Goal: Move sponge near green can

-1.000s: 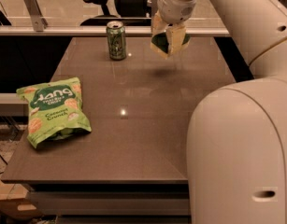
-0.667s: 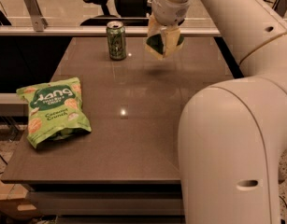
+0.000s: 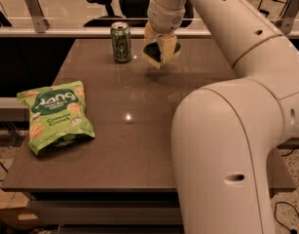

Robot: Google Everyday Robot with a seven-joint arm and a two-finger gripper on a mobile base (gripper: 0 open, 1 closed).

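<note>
The green can (image 3: 121, 42) stands upright near the table's far edge, left of centre. My gripper (image 3: 160, 50) hangs just to the right of the can, a little above the tabletop, and is shut on the sponge (image 3: 156, 53). The sponge shows its dark green top and pale yellow foam between the fingers. A short gap separates the sponge from the can.
A green "Dang" snack bag (image 3: 55, 114) lies flat at the table's left side. My large white arm covers the right part of the dark brown table (image 3: 129, 145). Office chairs (image 3: 104, 1) and a rail stand behind the far edge.
My gripper has carried the sponge leftward, closer to the green can. The can and the snack bag have not moved.
</note>
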